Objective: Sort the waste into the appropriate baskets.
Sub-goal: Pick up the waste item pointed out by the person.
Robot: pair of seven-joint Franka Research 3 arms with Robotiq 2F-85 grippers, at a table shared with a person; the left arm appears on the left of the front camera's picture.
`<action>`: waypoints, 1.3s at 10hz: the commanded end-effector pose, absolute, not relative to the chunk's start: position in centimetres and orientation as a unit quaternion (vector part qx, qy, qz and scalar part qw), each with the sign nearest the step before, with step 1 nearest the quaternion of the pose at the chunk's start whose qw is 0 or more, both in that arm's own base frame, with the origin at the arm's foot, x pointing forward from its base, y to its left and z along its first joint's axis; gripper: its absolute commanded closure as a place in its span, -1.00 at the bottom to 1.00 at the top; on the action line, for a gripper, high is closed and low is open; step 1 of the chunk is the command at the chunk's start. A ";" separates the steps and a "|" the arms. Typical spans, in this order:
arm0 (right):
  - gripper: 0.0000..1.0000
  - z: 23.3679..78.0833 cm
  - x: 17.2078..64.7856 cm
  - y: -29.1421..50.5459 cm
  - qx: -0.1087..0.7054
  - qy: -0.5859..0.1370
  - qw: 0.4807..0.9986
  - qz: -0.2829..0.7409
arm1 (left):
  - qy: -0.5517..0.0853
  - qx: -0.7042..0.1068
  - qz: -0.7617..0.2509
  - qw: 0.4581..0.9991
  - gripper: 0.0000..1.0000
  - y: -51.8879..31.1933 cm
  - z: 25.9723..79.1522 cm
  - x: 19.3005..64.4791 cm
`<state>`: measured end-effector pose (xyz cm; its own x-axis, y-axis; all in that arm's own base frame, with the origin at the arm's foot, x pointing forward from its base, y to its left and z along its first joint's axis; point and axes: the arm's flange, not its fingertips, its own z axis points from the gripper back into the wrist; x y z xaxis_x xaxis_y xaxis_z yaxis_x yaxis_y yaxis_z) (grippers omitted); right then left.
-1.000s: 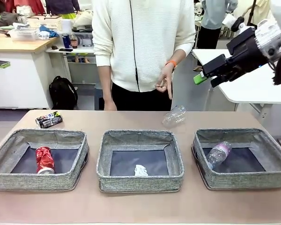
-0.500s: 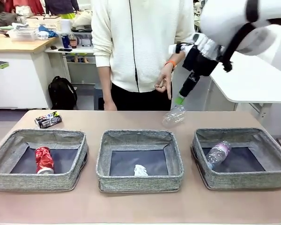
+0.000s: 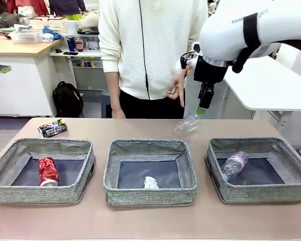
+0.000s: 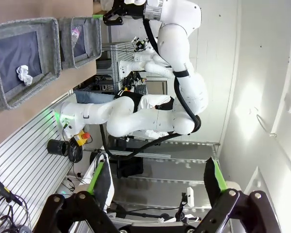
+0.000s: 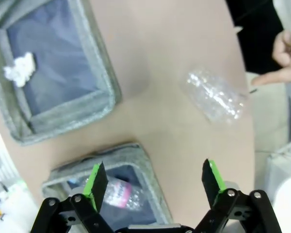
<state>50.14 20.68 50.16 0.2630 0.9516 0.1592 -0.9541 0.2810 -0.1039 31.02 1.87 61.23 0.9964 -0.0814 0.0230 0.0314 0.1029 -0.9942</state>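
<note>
three grey baskets sat in a row on the near half of the desk [image 3: 140,221]. the left basket [image 3: 42,145] held a red drink can [image 3: 47,171], the middle basket [image 3: 148,146] a small crumpled paper ball [image 3: 150,183], and the right basket [image 3: 256,144] a small clear bottle with a pinkish label [image 3: 234,164]. two pieces were left outside: a dark multicoloured can [image 3: 52,128] on the desk behind the left basket, and a clear crushed plastic bottle [image 3: 186,124] behind the gap between the middle and right baskets, near the person's hand [image 3: 177,89].

the right end effector [image 3: 201,110] hung well above the desk, off to the right of that crushed bottle, fingers pointing down and spread wide with nothing between them. the step in hand looked like the approach for a pick. in the right wrist view the bottle lay ahead of the finger gap and off to one side, so the next move likely called for a shift forward, a descent, and a wrist turn so the fingers straddled the bottle's narrow width. the right basket seemed its likely home.

the crushed bottle lay on its side, long axis slanting from near-left to far-right in the front view; which end carried the neck was unclear.

the left end effector [image 4: 155,170] was spread and empty, aimed away from the desk.
</note>
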 end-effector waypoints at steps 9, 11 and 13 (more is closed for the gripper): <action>-1.00 42.1 54.6 22.2 -0.061 -0.096 0.581 0.806 | 0.015 -0.677 -0.046 0.734 -1.00 1.8 61.3 30.7; -1.00 40.4 56.2 22.4 -0.069 -0.095 0.594 0.796 | 0.015 -0.677 -0.046 0.734 -1.00 1.8 61.3 30.7; -1.00 39.6 57.7 22.9 -0.067 -0.090 0.592 0.798 | 0.015 -0.677 -0.046 0.734 -1.00 1.8 61.3 30.7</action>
